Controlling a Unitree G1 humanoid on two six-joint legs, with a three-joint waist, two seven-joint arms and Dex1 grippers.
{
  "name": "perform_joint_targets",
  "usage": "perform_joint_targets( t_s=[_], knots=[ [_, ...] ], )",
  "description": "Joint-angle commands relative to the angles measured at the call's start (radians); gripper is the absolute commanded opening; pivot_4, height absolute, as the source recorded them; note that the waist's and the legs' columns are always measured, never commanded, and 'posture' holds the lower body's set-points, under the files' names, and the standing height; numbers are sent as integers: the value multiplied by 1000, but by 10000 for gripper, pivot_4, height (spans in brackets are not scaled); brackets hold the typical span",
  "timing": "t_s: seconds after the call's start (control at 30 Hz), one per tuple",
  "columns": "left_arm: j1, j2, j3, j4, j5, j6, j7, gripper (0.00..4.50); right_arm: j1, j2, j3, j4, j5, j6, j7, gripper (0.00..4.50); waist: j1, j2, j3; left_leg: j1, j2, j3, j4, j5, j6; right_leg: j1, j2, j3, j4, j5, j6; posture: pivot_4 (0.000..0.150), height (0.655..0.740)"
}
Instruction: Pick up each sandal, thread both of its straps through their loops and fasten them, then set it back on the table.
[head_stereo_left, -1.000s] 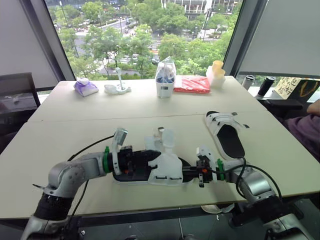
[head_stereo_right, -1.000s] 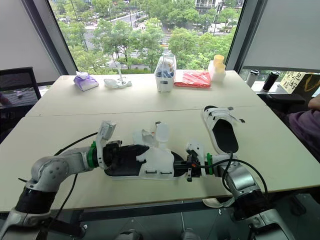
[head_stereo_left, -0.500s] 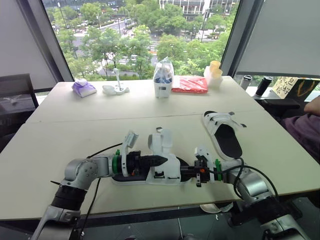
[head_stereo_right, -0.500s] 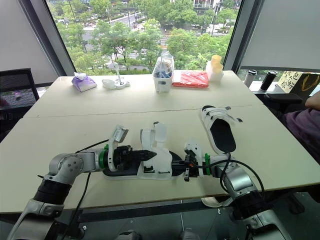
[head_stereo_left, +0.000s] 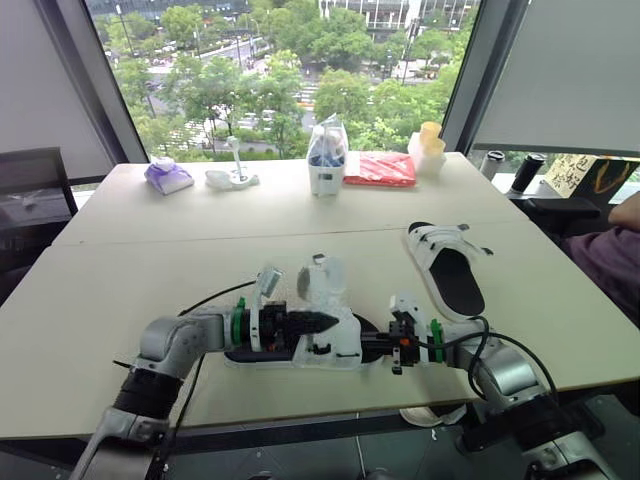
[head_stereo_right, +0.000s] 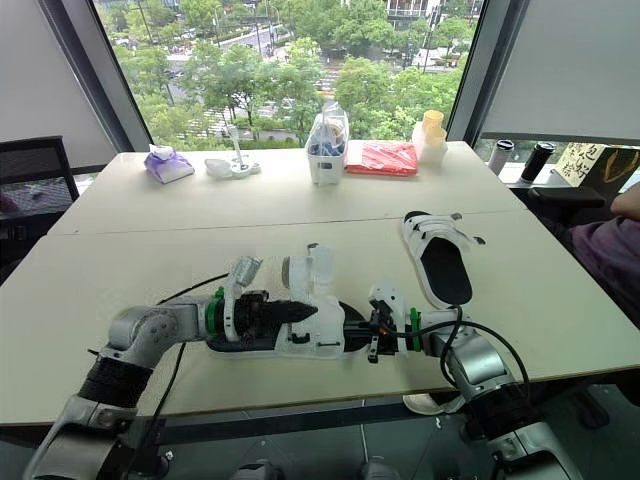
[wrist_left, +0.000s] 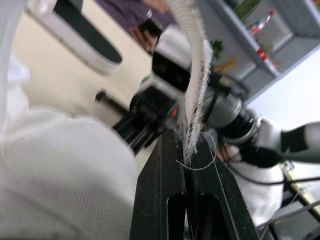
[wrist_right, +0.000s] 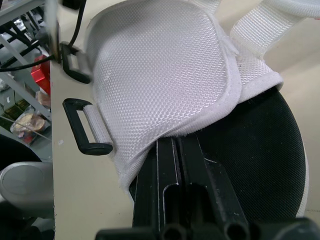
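While both arms work at the front edge, I count two pale tables pushed together and two sandals on them: the near sandal (head_stereo_left: 338, 345) lies lengthwise between the grippers, and the far sandal (head_stereo_left: 452, 268) lies flat, well apart to the right. Five small things line the window side: a purple pouch (head_stereo_left: 166, 176), a white item (head_stereo_left: 232, 178), a clear bag (head_stereo_left: 328, 155), a red packet (head_stereo_left: 381, 168) and a yellow-topped container (head_stereo_left: 430, 148). A person's arm (head_stereo_left: 612, 250) shows at the right edge. My left gripper (head_stereo_left: 330, 321) is pinched tight on one frayed white strap (wrist_left: 196, 85). My right gripper (head_stereo_left: 372, 345) is closed on the near sandal's end, under its mesh upper, beside two black loops (wrist_right: 82, 127). A second ago the left gripper sat slightly farther left, over nearly the same part of the sandal.
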Motion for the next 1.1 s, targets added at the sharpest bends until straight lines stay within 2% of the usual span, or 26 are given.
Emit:
perform_joint_targets(
  t_s=[0.03, 0.43, 0.9, 1.1],
  knots=[
    [-6, 1, 32, -36, -29, 27, -1, 213, 38, 1, 50, 71, -68, 39, -24, 0, -2, 0, 0, 0, 0, 0, 0, 0, 0, 0, 0, 0, 0, 0, 0, 1500, 7400],
    [29, -20, -20, -8, 75, -41, -27, 213, 41, 1, 51, 64, -66, 41, -24, 0, -12, 0, 0, 0, 0, 0, 0, 0, 0, 0, 0, 0, 0, 0, 0, 1500, 7400],
    [35, 29, -40, 10, 116, -41, -106, 213, 49, 4, 48, 58, -64, 46, -37, 0, -13, 0, 0, 0, 0, 0, -1, 0, 0, 0, 0, 0, 0, 0, 0, 1500, 7400],
    [52, 65, -105, -17, 190, -111, -145, 213, 44, 9, 49, 65, -65, 45, -36, 0, -15, 0, 0, 0, 0, 0, -1, 0, 0, -1, 0, 0, 0, 0, 0, 1500, 7400]
  ],
)
